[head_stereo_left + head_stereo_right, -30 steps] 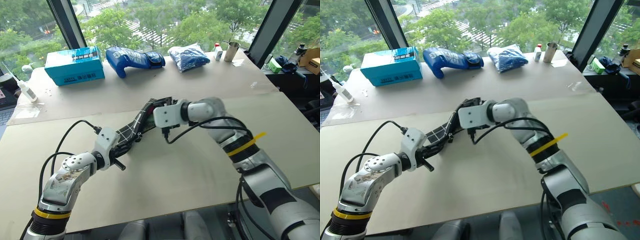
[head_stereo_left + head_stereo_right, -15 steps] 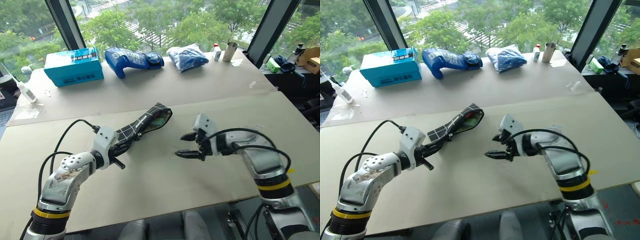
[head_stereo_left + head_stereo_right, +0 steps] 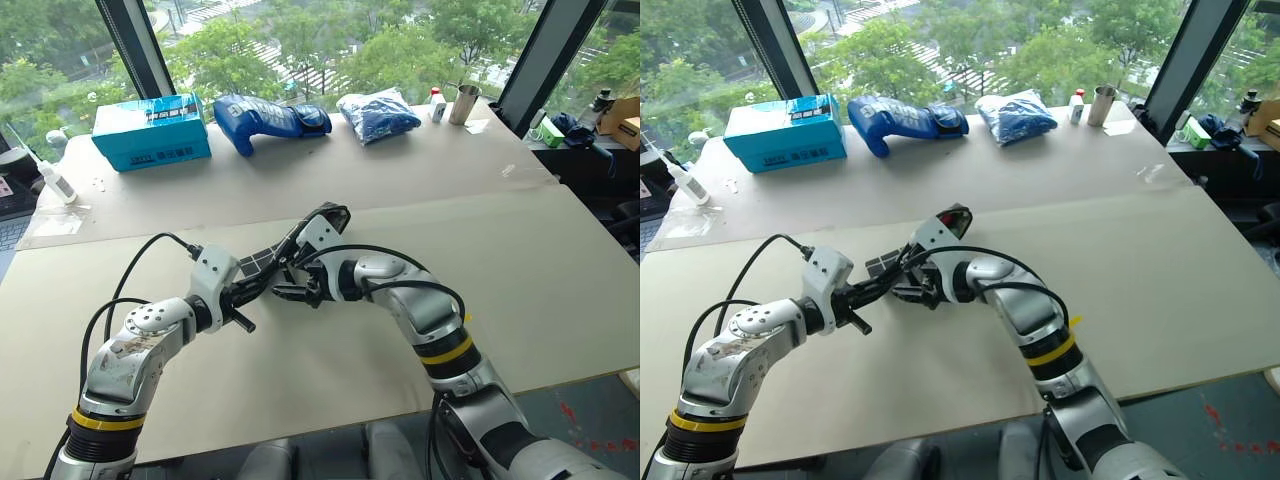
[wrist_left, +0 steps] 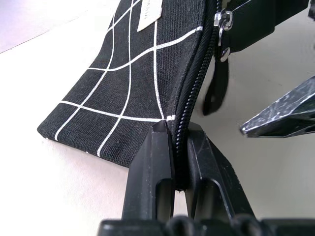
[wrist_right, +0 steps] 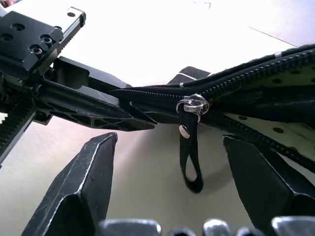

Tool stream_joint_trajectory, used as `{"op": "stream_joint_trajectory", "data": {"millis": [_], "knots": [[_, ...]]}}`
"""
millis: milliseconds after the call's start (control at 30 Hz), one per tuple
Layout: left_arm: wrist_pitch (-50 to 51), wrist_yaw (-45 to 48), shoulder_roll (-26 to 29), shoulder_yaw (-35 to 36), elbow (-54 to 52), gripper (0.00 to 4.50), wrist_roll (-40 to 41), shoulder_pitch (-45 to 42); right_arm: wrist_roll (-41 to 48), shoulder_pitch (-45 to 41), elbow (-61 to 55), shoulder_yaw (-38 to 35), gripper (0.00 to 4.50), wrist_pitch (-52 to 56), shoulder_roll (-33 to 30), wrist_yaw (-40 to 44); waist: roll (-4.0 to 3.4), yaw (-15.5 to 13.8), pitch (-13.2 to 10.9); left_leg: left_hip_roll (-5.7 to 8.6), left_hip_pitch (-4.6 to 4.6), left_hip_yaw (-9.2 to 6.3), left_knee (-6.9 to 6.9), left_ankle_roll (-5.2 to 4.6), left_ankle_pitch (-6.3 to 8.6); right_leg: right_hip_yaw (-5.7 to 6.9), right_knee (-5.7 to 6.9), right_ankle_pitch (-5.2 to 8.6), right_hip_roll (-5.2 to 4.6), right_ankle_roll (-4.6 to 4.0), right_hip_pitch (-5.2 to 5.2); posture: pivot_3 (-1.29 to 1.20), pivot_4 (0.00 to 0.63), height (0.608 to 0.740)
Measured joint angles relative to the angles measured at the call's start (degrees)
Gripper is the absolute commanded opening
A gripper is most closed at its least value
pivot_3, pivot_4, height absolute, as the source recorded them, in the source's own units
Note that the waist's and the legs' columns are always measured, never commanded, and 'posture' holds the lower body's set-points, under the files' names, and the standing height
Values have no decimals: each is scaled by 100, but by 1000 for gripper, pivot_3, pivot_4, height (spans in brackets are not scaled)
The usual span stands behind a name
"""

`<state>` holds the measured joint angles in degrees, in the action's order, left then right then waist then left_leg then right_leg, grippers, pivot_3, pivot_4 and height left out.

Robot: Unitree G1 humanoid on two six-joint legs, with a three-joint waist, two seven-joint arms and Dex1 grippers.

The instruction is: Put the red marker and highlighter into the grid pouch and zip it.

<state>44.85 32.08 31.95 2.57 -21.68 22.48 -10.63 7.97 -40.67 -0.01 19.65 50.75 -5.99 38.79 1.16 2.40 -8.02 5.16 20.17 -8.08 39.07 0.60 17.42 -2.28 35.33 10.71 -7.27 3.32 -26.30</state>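
My left gripper (image 4: 179, 147) pinches the grid pouch (image 4: 133, 93) corner; right gripper (image 5: 167, 167) wide around the pull cord (image 5: 191, 157); zipping remains.

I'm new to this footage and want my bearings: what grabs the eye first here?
Mid-table, the left gripper is shut on the zipper-edge corner of the grid pouch. The open right gripper flanks its dangling zipper pull cord. A teal box sits by the window.
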Motion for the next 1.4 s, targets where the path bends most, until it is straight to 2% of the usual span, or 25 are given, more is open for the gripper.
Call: {"op": "stream_joint_trajectory", "data": {"millis": [67, 167, 233, 333, 367, 500, 700, 867, 933, 1033, 1233, 1400], "knots": [[0, -2, 0, -1, 0, 0, -1, 2, 1, -14, 81, 30, 2854, -45, 5, -16, 0, 9, 0, 0, 0, -5, 0, 0, 0, 0, 0, 0, 1, 0, -1, 0, 150, 740], [0, -4, 1, -1, 0, 0, -2, 5, 2, -76, 125, 32, 1782, -140, -10, -18, 0, 12, 0, 1, 0, -14, -1, 0, 0, 0, 0, 0, 1, 0, -1, 0, 150, 740], [0, -4, 2, -1, 0, 0, -2, 6, 2, -114, 174, 30, 1240, -212, -14, -33, -1, 14, 0, 1, 0, -20, -1, 0, 0, 1, 1, 0, 1, 0, -1, 0, 150, 740], [0, -4, 3, -1, 0, 0, -2, 7, 2, -138, 291, 11, 122, -299, -14, -64, -1, 15, 0, 1, 0, -25, -1, 0, 0, 0, 2, 0, 1, 0, -1, 0, 150, 740], [0, -5, 3, -1, 0, 0, -2, 7, 3, -138, 302, 14, 53, -310, -16, -62, -1, 17, 0, 1, 0, -25, -1, 0, 0, 0, 3, 0, 2, 0, -1, 0, 150, 740], [0, -6, 3, -1, 0, 0, -2, 7, 11, -138, 293, 16, 53, -343, -70, -41, -1, 16, 0, 1, 0, -27, -1, 0, 0, 0, 21, 0, 2, 0, -3, 0, 150, 740], [-1, -8, 3, -7, -12, 0, -1, 18, 117, -93, -69, 0, 53, -323, -512, 154, -1, 3, 0, 2, 0, -27, -1, -1, 1, 0, 22, 0, 1, 0, -3, 0, 150, 740], [-159, 67, 34, -114, -102, 0, -4, 202, 432, 257, -857, -77, 53, -288, -1959, 918, 0, -35, 0, 6, 2, -18, 0, -8, 4, 3, -6, 0, -2, 2, 2, 0, 150, 740], [-215, 68, 96, -137, -97, 0, -45, 272, 397, 378, -803, -292, 53, -457, -2530, 1027, 0, -34, 0, 7, 1, 15, -1, -9, 5, 4, -20, 0, -1, 2, 2, 0, 150, 740], [-248, 74, 142, -146, -104, 0, -43, 232, 89, 389, -271, -424, 53, -1352, -3193, 994, 0, -34, 0, 3, -1, 26, -2, -9, 5, 4, -22, -1, 6, 0, 2, 0, 150, 740], [-255, 112, 142, -200, -105, 0, -21, 160, 36, 490, 80, -452, 53, -2009, -3526, 1350, 1, -23, -1, -2, 0, 31, -2, -11, 6, -3, -25, -2, 5, 0, 3, 0, 150, 740], [-260, 96, 214, -116, -48, 0, -79, 186, 34, 351, 526, -768, 1489, -2007, -3350, 1129, 2, -64, -1, -2, 1, 32, 0, -11, 6, -3, -25, -2, 1, 0, 3, 0, 150, 740]]}}
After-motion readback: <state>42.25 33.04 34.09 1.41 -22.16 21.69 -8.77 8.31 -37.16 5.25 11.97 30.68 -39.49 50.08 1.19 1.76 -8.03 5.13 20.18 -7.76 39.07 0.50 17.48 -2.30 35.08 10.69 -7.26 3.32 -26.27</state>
